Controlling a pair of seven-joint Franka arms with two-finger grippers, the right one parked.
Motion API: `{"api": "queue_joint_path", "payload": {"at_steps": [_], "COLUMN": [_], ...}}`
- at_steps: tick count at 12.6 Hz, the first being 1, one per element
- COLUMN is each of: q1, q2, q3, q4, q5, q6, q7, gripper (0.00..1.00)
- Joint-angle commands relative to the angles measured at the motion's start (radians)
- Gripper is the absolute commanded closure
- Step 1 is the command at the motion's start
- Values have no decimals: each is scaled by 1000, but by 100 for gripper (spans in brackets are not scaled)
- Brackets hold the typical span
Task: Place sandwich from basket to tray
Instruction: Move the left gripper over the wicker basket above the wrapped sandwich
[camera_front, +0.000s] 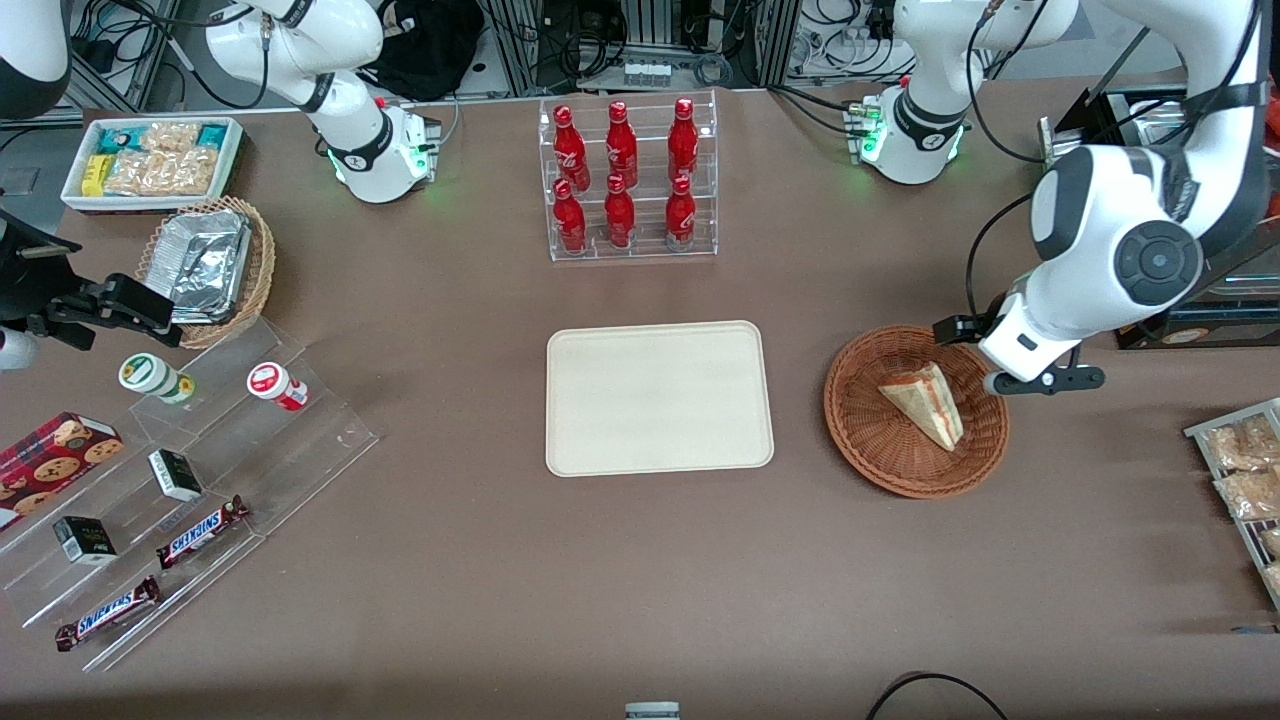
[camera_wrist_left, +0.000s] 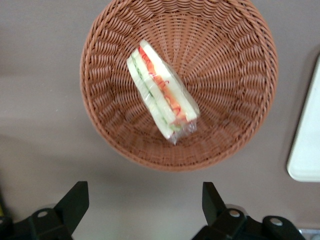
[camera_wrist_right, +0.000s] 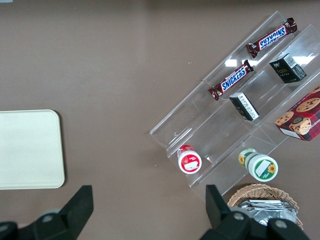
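Sandwich (camera_front: 928, 402) position: inside the reddish-brown wicker basket (camera_front: 868, 435), lying on its side with the cut edge showing red and green filling layers in the left wrist view (camera_wrist_left: 162, 90). A clear wrap appeared to cover the wedge, though the view did not settle this. The basket (camera_wrist_left: 235, 85) stood on the brown table (camera_front: 640, 590), toward the working arm's end, beside the cream tray (camera_front: 660, 398) and apart from it. The tray surface carried nothing; one rounded corner of it (camera_wrist_left: 306, 150) showed in the wrist view.

The left arm's gripper (camera_front: 1040, 380) hung above the basket rim on the edge nearest the working arm's end of the table. In the wrist view, the gripper (camera_wrist_left: 145, 200) had its two black fingers (camera_wrist_left: 75, 200) spread wide, with bare table and the basket rim visible between them. The fingers touched neither the sandwich nor the basket.

A clear rack of red bottles (camera_front: 625, 175) stood farther from the front camera than the tray. A stepped acrylic display with Snickers bars (camera_front: 200, 532) lay toward the parked arm's end.
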Motion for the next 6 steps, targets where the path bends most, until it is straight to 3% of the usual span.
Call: {"api": "queue_joint_path", "payload": {"at_steps": [1, 6], "q1": [-8, -27], "q2": [-26, 1], "q3": [3, 3], "q4": [-106, -126], "q5": [13, 14], "q6": [151, 262], "q7": [-113, -378], "gripper": [0, 0]}}
